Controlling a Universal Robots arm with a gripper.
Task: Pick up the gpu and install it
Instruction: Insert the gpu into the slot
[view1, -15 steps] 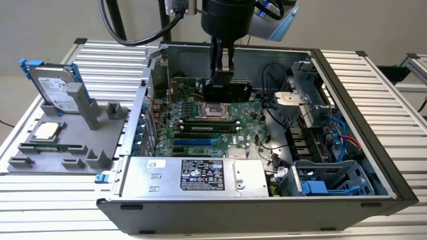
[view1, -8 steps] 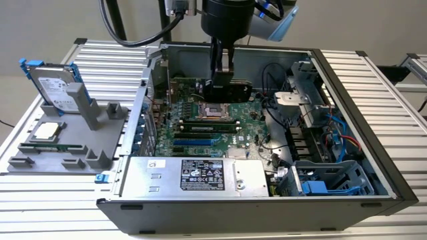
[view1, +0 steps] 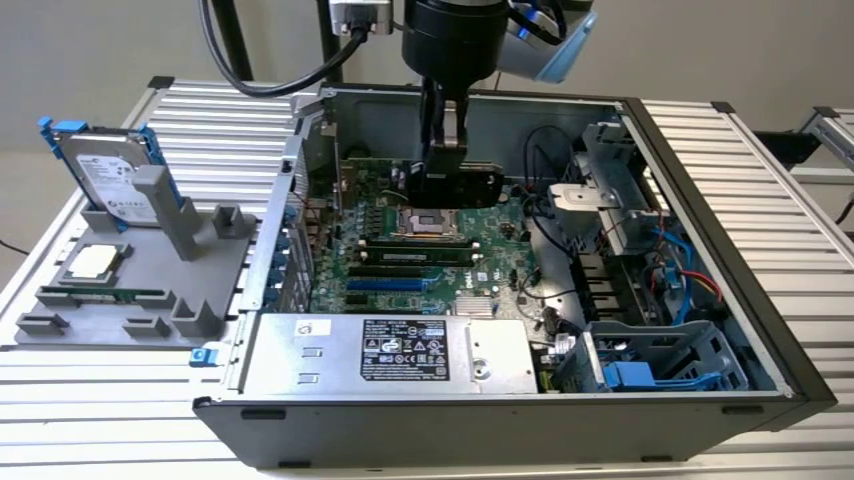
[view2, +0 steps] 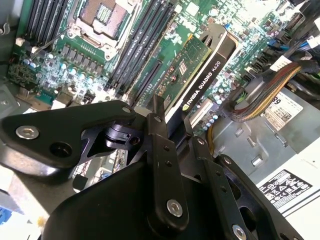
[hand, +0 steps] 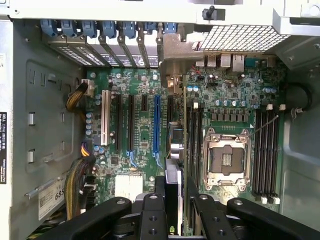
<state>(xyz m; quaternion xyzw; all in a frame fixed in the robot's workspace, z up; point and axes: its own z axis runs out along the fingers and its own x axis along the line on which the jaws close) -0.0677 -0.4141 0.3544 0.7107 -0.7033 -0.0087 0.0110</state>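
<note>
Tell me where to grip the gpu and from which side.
Grip the gpu along its upper long edge, from above, pinching across the green board and black cooler. It is thin and flat and hangs on edge over the motherboard, so that grip leaves its lower edge free. The gripper holds it this way.
</note>
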